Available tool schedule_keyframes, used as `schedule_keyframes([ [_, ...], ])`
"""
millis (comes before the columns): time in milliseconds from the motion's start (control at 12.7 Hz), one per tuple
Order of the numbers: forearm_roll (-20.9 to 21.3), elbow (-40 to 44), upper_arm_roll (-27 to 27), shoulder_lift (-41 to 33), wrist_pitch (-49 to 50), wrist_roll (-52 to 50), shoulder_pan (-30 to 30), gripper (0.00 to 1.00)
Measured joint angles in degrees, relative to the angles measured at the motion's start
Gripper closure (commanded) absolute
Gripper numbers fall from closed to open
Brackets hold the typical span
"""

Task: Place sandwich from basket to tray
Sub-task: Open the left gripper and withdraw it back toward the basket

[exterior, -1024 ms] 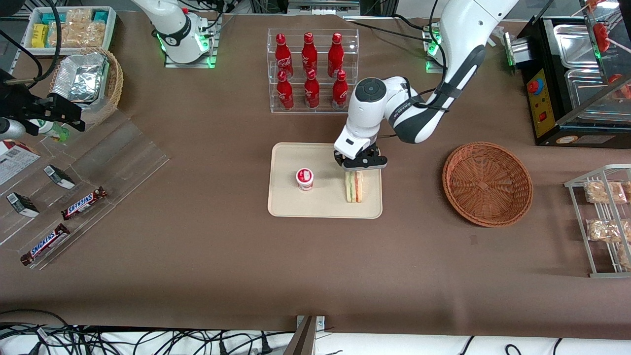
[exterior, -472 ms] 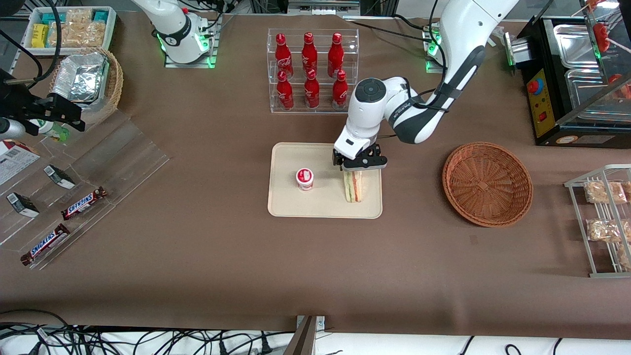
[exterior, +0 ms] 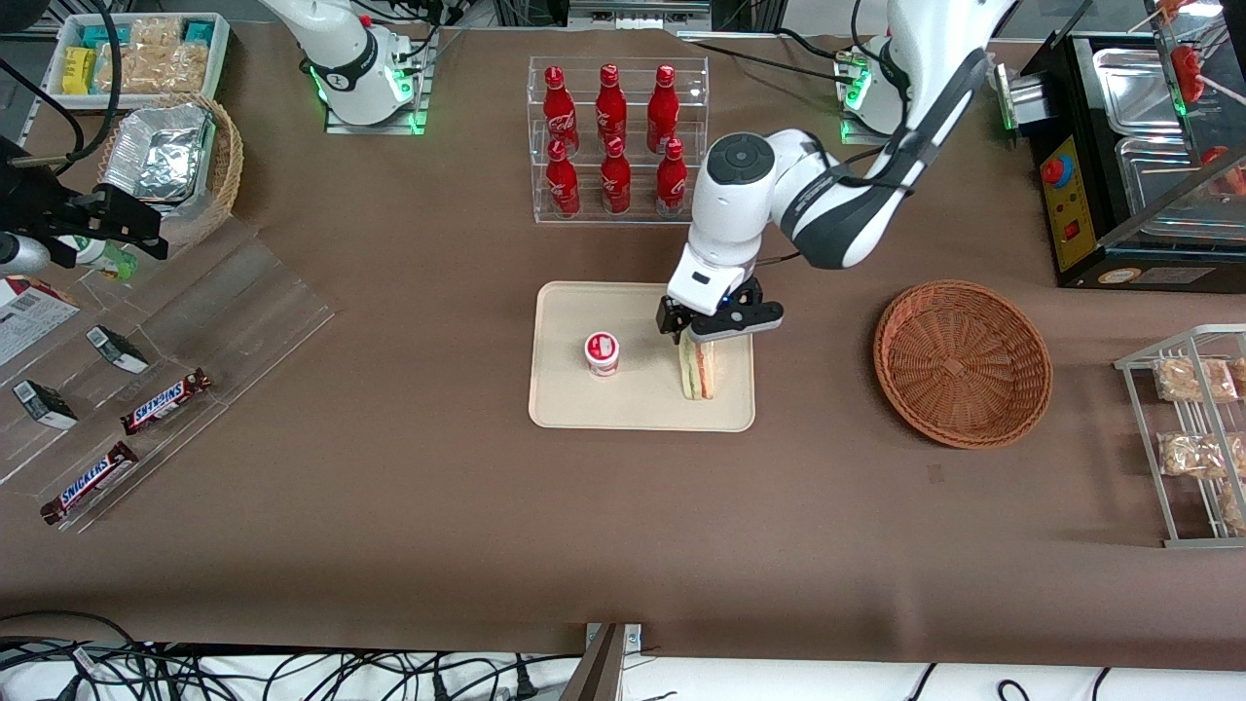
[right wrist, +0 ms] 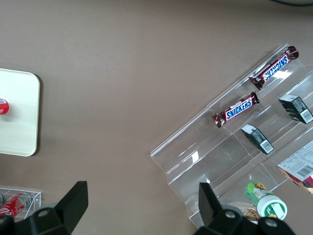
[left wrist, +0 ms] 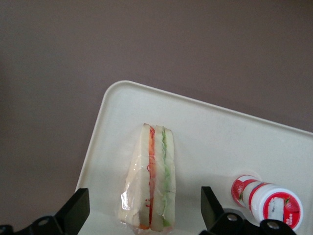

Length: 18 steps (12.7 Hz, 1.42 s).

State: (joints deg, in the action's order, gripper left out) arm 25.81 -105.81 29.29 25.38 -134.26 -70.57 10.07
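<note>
The sandwich (exterior: 697, 371) stands on edge on the tray (exterior: 584, 409), near the rim toward the working arm's end, its long axis running from the front camera toward the bottle rack (exterior: 615, 141). The gripper (exterior: 703, 334) hangs just above the sandwich's farther end, fingers spread wide and holding nothing. Against the frame half a second ago, it has risen slightly and the elbow has swung up; the sandwich has not moved. The wrist view alone shows both fingers (left wrist: 73, 211) clear of the wrap on either side, with red, white and green layers facing up. The front view alone shows the basket (exterior: 962, 362) empty, well apart. A small red-capped cup (exterior: 602, 352) stands beside the sandwich.
</note>
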Motion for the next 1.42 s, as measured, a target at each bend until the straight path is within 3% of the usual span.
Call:
schedule_keyframes([
  [236, -7.0, 8.1, 0.1, -2.0, 12.7, 7.7, -2.1, 0.00],
  [394, -8.2, 12.4, 0.1, -2.1, 17.4, 9.9, -4.0, 0.00],
  [945, -10.4, 15.2, 0.1, -1.8, 18.8, 13.7, -8.0, 0.00],
  [1102, -13.9, 17.1, -0.6, -1.8, 21.9, 20.1, -9.6, 0.00],
  [1417, -22.5, 27.7, -11.7, -2.0, 36.0, 41.8, -10.0, 0.00],
])
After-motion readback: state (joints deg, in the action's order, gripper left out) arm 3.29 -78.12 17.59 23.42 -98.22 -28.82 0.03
